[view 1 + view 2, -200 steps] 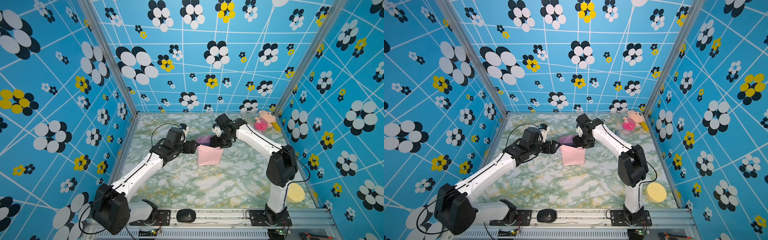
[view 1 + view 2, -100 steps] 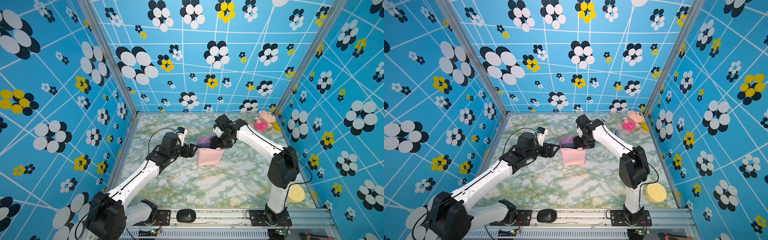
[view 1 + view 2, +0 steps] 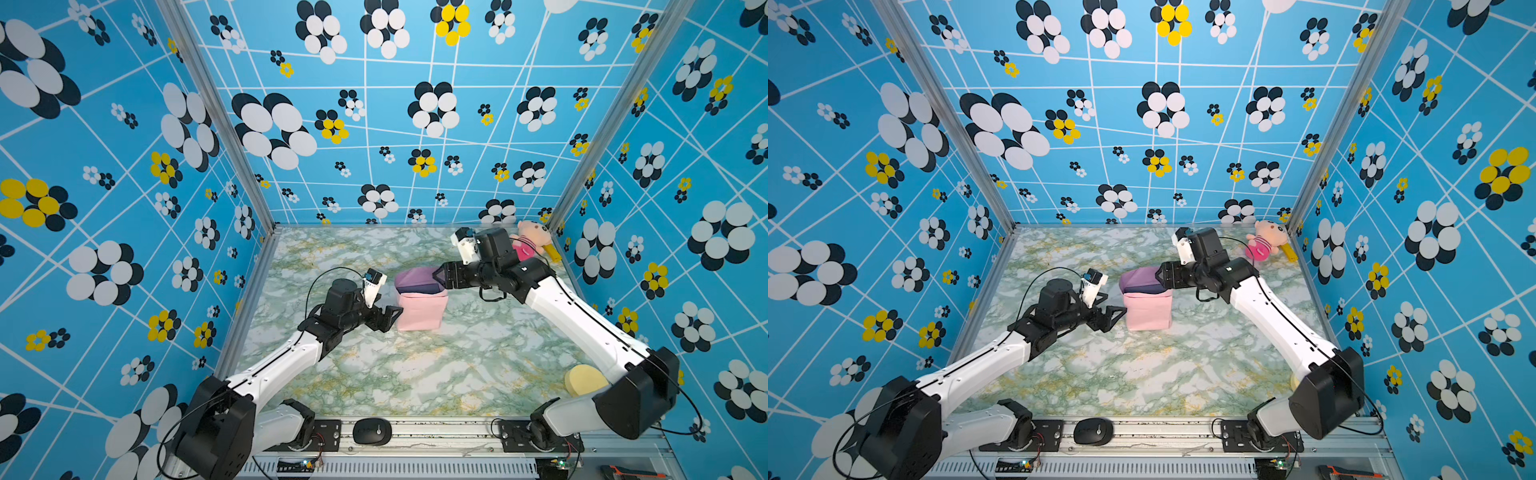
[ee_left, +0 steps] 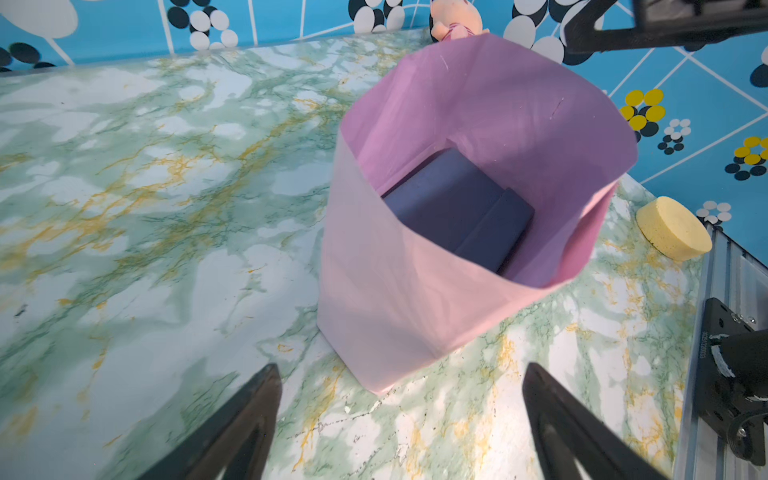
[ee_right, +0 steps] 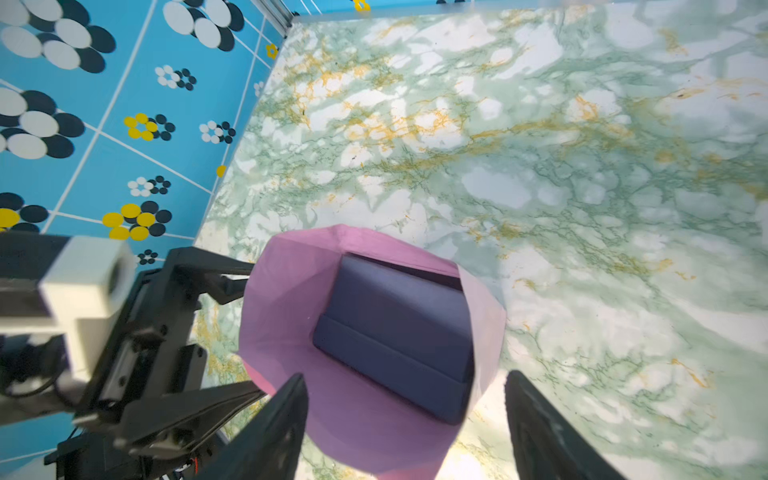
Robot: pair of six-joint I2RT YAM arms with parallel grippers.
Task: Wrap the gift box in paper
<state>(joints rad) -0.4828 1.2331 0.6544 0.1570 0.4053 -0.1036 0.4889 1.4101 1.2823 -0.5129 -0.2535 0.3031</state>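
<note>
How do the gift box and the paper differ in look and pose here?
The gift box is dark navy; the paper is pale pink outside and lilac inside. The gift box lies low inside; the paper stands upright around it as an open-topped sleeve, rising well above it. The gift box looks rigid, the paper thin. Both rest together on the table.

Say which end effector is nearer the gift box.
Right. The right end effector hangs at the open rim of the paper, above the gift box; the left end effector stands outside the paper wall.
</note>
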